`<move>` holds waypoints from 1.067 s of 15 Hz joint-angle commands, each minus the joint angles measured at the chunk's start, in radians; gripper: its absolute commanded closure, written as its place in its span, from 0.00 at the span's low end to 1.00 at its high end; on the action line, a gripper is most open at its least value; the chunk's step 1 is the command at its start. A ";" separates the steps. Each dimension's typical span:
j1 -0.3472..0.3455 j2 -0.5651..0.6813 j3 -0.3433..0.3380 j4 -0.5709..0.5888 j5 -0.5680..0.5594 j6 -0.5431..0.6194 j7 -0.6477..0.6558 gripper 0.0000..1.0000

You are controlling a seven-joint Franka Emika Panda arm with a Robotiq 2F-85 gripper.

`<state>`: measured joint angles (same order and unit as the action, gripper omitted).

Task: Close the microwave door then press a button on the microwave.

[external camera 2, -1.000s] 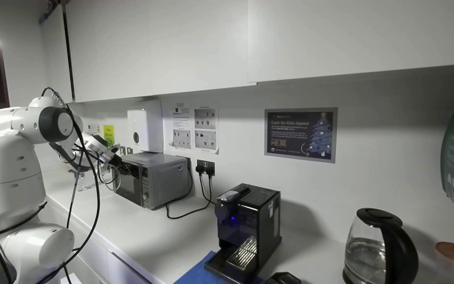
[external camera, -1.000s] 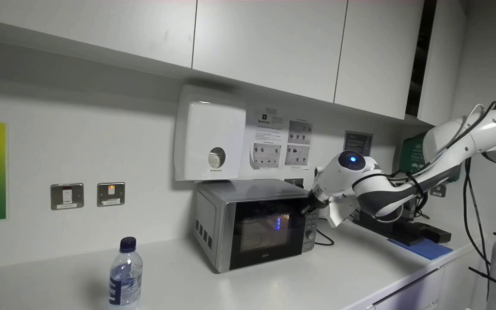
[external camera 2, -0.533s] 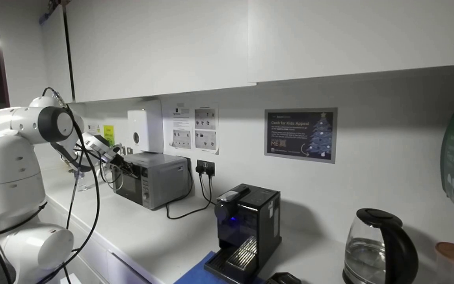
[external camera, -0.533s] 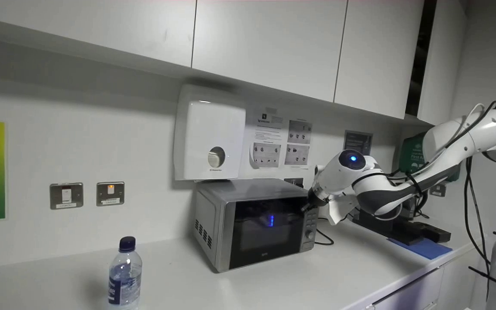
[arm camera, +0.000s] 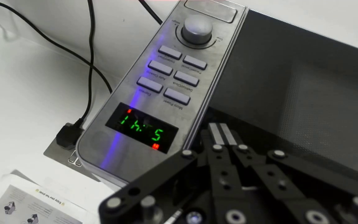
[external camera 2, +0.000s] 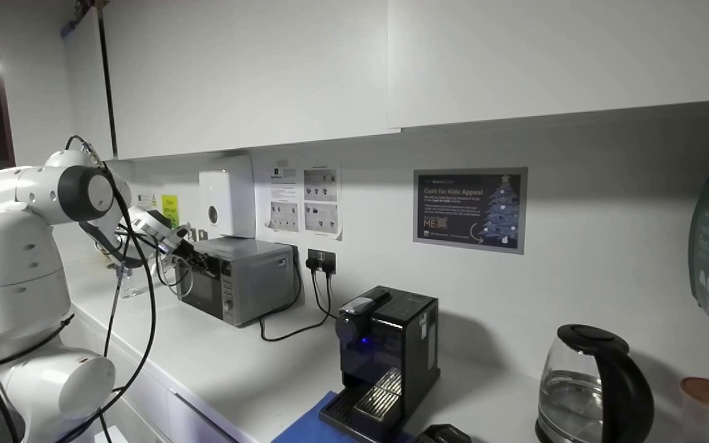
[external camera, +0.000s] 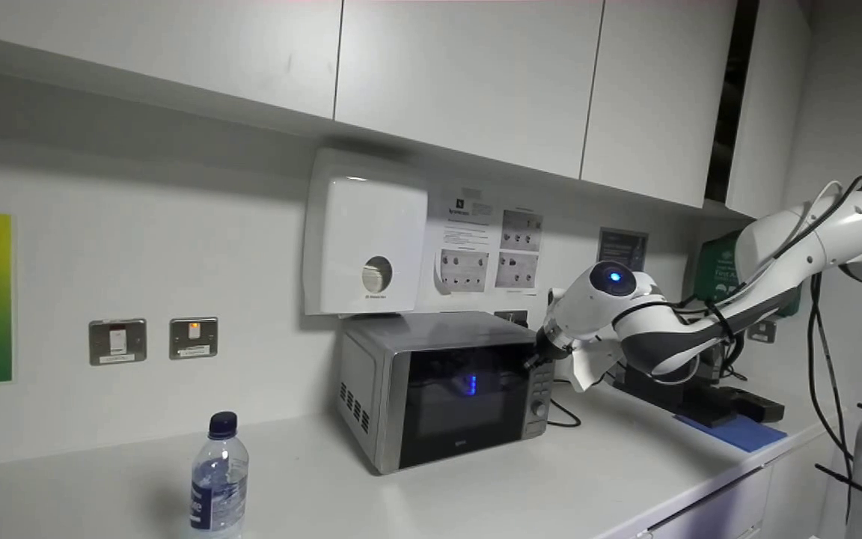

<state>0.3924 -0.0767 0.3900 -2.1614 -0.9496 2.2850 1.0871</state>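
Microwave (external camera 2: 262,283) stands on the counter (external camera: 311,486). Microwave door (external camera: 461,408) looks flush with the control strip (arm camera: 158,104); latch not visible. Your fingers (arm camera: 215,133) are clenched together on nothing, tips over the dark glass just beside the strip, near the lit display (arm camera: 142,127). Contact with the glass: cannot tell.

Judgement: door step looks done; the press appears to be what is left. Risks from here:

1. Miss. Push straight in and you would probably load the door, not a button. Cause: tips on the door side. Shift across first.
2. Wrong direction. Lettering reads upside down in the wrist view, so a jog judged from it alone may send you away from the buttons.
3. Double press. Micro Power button (arm camera: 177,96) has Express button (arm camera: 149,84) right beside it; a slanted approach could catch both.
4. Knob bump. The round knob (arm camera: 197,29) stands proud beyond the buttons; overshoot toward it and you may turn it.
5. Sliding. Too hard a push could shove the microwave back along the counter, since no bracing shows. Ease off once the button gives.
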 commanded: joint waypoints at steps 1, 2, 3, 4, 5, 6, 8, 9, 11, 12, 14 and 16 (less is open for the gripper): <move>-0.039 -0.017 -0.027 0.004 -0.032 0.074 -0.012 1.00; -0.037 -0.019 -0.027 0.004 -0.009 0.073 -0.021 1.00; -0.037 -0.021 -0.028 0.002 0.008 0.079 -0.029 1.00; -0.036 -0.026 -0.031 -0.002 0.041 0.086 -0.042 1.00; -0.035 -0.027 -0.034 -0.002 0.073 0.093 -0.055 1.00; -0.036 -0.031 -0.038 -0.006 0.106 0.106 -0.066 1.00; -0.037 -0.036 -0.047 -0.009 0.182 0.121 -0.096 1.00; -0.038 -0.038 -0.052 -0.010 0.228 0.130 -0.122 1.00; -0.045 -0.039 -0.057 -0.011 0.310 0.144 -0.174 1.00; -0.047 -0.040 -0.059 -0.012 0.359 0.146 -0.209 1.00; -0.054 -0.038 -0.062 -0.010 0.456 0.147 -0.279 1.00; -0.062 -0.036 -0.063 -0.005 0.541 0.136 -0.344 1.00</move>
<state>0.3510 -0.0928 0.3314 -2.1606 -0.5166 2.3993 0.8480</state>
